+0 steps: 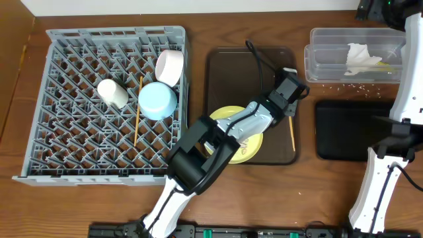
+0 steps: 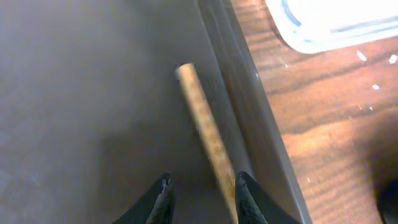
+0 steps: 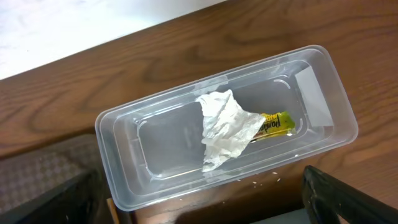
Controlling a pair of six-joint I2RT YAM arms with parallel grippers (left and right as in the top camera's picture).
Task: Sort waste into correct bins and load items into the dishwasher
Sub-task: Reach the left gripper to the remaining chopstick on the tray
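A wooden chopstick (image 2: 205, 127) lies on the brown serving tray (image 1: 231, 73) along its right rim. My left gripper (image 2: 202, 186) is low over it, jaws partly open; the stick rests against the right finger (image 2: 245, 196) with a gap on the other side. A second chopstick (image 1: 137, 112), a white cup (image 1: 112, 92), a blue bowl (image 1: 157, 100) and a white bowl (image 1: 170, 66) sit in the grey rack (image 1: 73, 139). The yellow plate (image 1: 228, 114) lies under my left arm. My right gripper (image 3: 199, 211) hangs wide open over the clear tub (image 3: 124, 168), which holds the napkin (image 3: 227, 127) and wrapper (image 3: 277, 122).
The shallow black tray (image 1: 344, 129) lies in front of the clear tub, right of the serving tray. Rice grains (image 1: 357, 84) are scattered on the wood between the tub and the black tray. My right arm (image 1: 403, 112) stands along the table's right side.
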